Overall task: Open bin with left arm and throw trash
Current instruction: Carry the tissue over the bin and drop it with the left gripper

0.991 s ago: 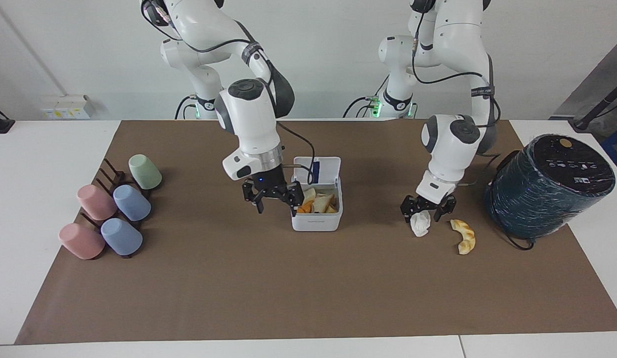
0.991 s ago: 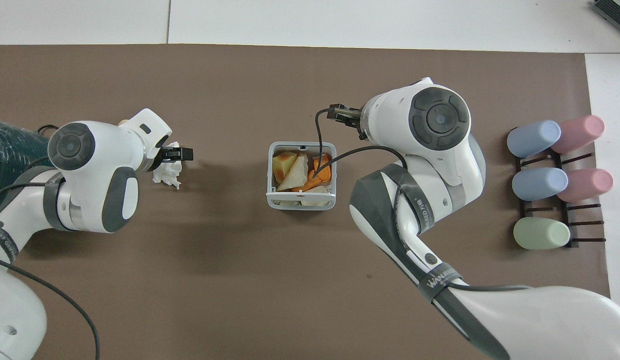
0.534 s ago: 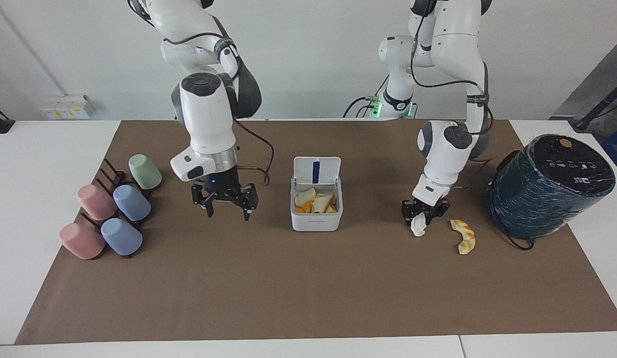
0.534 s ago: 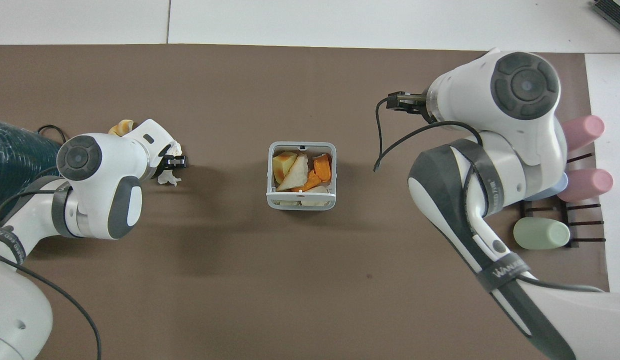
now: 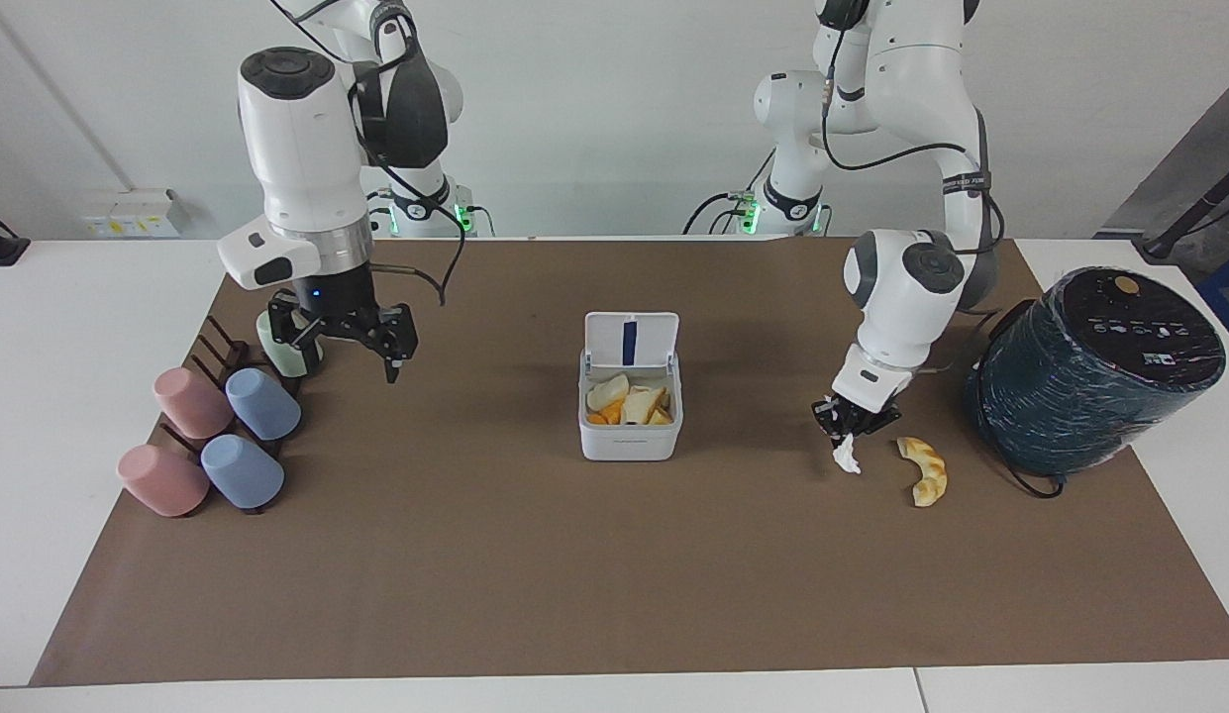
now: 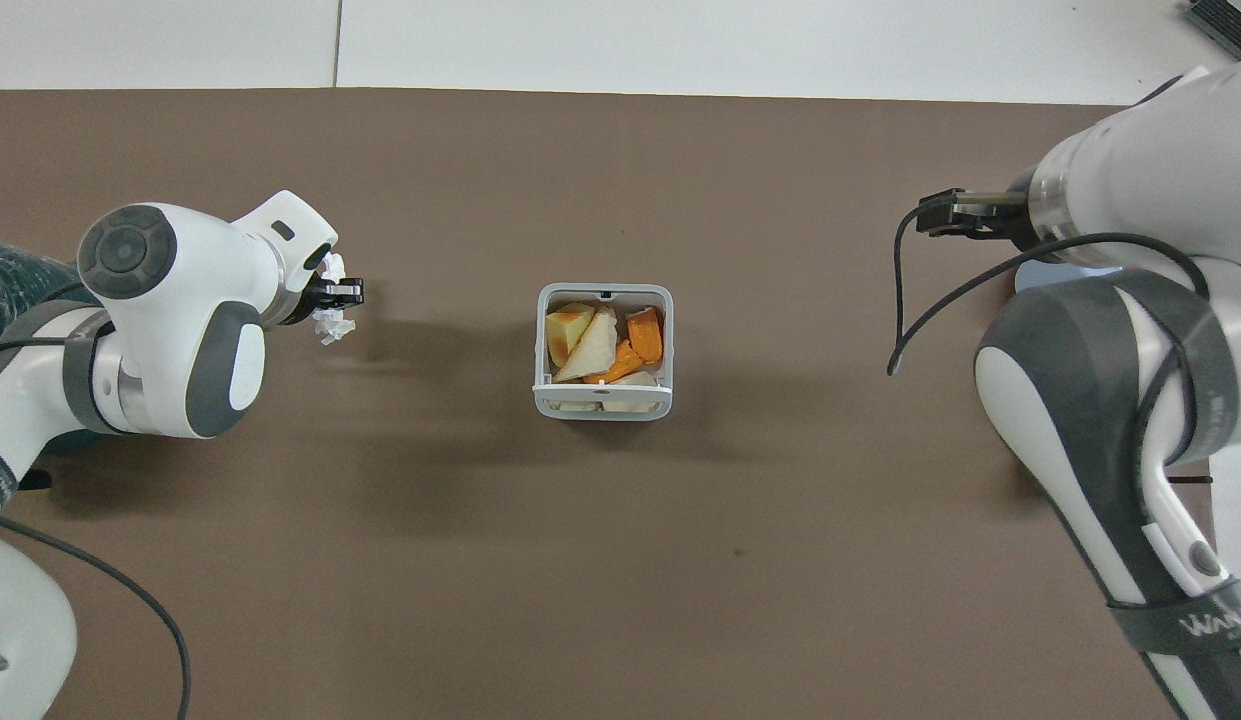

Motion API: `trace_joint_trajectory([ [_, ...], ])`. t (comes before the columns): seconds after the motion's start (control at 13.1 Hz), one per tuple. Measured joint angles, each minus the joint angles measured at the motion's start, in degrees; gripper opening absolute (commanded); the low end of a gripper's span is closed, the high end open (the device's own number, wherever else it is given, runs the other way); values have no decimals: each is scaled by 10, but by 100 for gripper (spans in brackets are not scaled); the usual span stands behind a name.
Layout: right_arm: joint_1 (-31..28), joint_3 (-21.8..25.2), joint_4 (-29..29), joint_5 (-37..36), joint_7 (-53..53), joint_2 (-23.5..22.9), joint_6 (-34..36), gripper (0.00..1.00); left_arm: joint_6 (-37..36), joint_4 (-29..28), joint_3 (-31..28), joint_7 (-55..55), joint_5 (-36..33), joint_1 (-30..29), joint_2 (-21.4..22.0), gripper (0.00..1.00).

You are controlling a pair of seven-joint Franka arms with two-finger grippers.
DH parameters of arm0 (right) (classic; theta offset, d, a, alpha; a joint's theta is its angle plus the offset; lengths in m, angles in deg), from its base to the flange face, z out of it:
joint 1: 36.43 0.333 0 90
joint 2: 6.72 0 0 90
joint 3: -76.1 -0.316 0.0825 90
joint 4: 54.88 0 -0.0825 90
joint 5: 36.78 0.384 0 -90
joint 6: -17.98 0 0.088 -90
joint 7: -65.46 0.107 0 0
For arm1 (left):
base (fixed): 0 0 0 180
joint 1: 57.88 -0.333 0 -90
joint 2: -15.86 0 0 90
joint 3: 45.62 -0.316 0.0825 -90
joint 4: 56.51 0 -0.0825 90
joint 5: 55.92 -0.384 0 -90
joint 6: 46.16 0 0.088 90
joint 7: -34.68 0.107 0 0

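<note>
The white bin (image 5: pixel 629 443) stands mid-mat with its lid (image 5: pixel 631 340) raised. Inside lie toast pieces (image 5: pixel 636 404) and orange scraps, also visible from overhead in the bin (image 6: pixel 603 407). My left gripper (image 5: pixel 852 424) is shut on the crumpled white tissue (image 5: pixel 847 458), which dangles from its fingertips close above the mat. Overhead, the left gripper (image 6: pixel 342 293) pinches the same tissue (image 6: pixel 332 323). The golden croissant (image 5: pixel 924 471) lies on the mat beside it, toward the left arm's end. My right gripper (image 5: pixel 347 347) hangs open and holds nothing, raised by the cup rack.
A dark-teal cylinder (image 5: pixel 1094 366) leans at the left arm's end of the mat, with a cable beneath it. Several pastel cups (image 5: pixel 228 416) lie on a dark rack at the right arm's end. A brown mat (image 5: pixel 614 574) covers the white table.
My left gripper closed on the tissue. The right arm drew away from the bin, rose and swung over to the cup rack, still open.
</note>
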Motion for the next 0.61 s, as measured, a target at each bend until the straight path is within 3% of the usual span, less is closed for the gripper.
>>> trace_joint_trajectory([
  [0.38,-2,76,-1,57,-80,43,83,100,-87,93,4,-183,8,99,3,0],
  [0.61,-12,86,-15,60,-99,65,163,100,-116,137,6,-289,15,163,3,0],
])
